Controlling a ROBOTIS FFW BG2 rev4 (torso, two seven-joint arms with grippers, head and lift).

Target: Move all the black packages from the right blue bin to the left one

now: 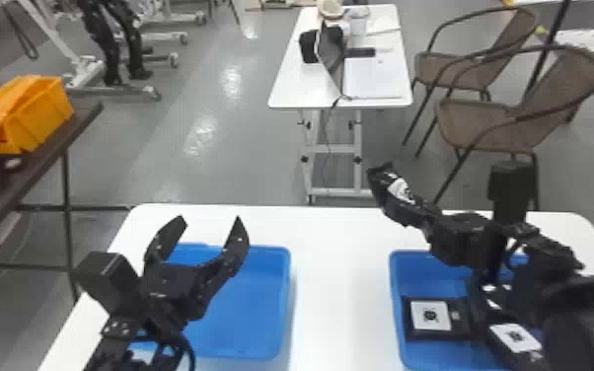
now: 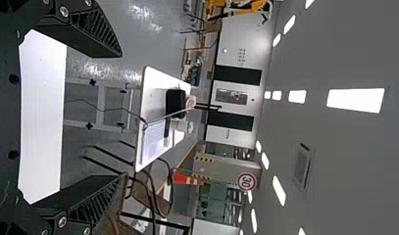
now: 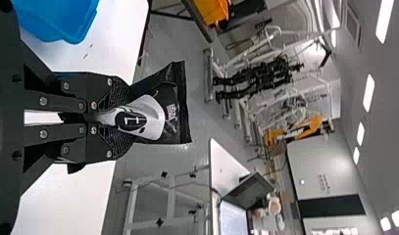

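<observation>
Black two-fingered R gripper (image 1: 400,208) aims 10 o'clock, fingers gripping flat black plastic pkg (image 1: 381,185); black L gripper (image 1: 209,220), 1 o'clock, fingers wide.

A glossy grey floor (image 1: 241,148) spreads beyond the white tabletop (image 1: 340,237) with rounded corners, light gleaming on it in patches. Farther off, in the head view, a narrow white table (image 1: 293,89) on a metal frame carries a dark open laptop (image 1: 330,54). To its right are two brown woven armchairs, one nearer (image 1: 488,123), one behind (image 1: 459,69). On the left, a dark brown table (image 1: 79,113) holds an orange plastic bin (image 1: 44,118), with a white wheeled metal frame (image 1: 108,91) behind. The left wrist view shows a white wall (image 2: 236,49) with black panels (image 2: 237,75), a red-rimmed round sign (image 2: 246,181), an orange cone (image 2: 186,179) and bright rectangular lights (image 2: 355,100) in a grey ceiling (image 2: 344,147).
</observation>
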